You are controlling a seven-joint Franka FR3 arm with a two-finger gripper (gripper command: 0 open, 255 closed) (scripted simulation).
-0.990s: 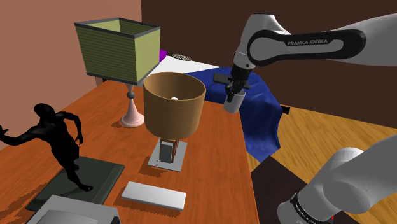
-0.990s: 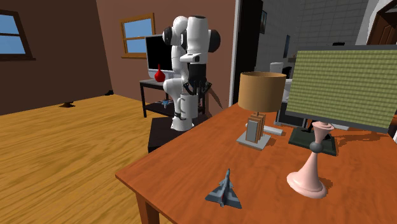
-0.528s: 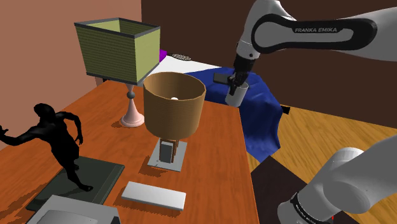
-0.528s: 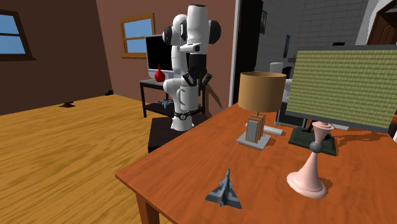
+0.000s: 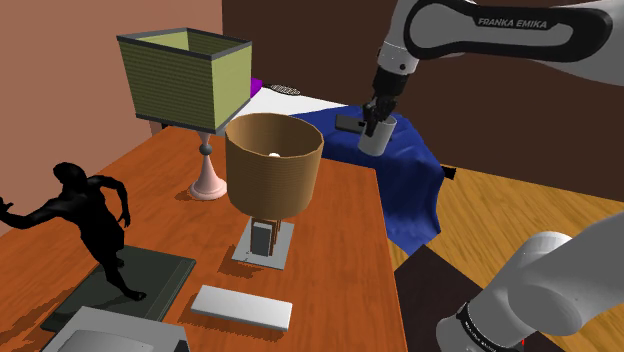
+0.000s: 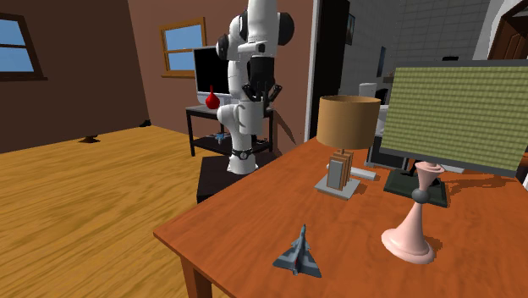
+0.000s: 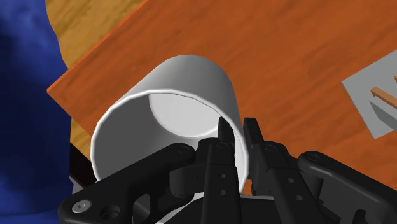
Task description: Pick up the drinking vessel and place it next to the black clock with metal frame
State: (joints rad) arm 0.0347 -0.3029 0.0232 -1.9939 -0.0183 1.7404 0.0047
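Since the earlier frames the gripper (image 5: 376, 122) has risen, carrying the cup (image 5: 373, 140) with it. In the shoulder view it now sits higher and slightly further toward that view's right. In the second exterior view the hand has climbed up the line of the arm.

The gripper is closed on the cup's wall. One finger (image 7: 222, 149) lies inside the rim and the other against the outer surface, with the wall pinched between them.

The cup is a plain white cylinder with an open mouth and a pale grey interior. No handle can be made out. It hangs in the air under the gripper, clear of any surface.

The wrist view looks into the cup's mouth and shows a corner of the wooden table (image 5: 330, 230) beneath it, with the blue cloth (image 5: 415, 190) beside that corner. The shoulder view places the cup beyond the table's far edge, in front of the blue cloth and well apart from the brown-shaded lamp (image 5: 273, 165). The second exterior view adds a small grey model jet (image 6: 298, 252) on the near end of the table. In that view the cup is hard to separate from the white arm behind it.
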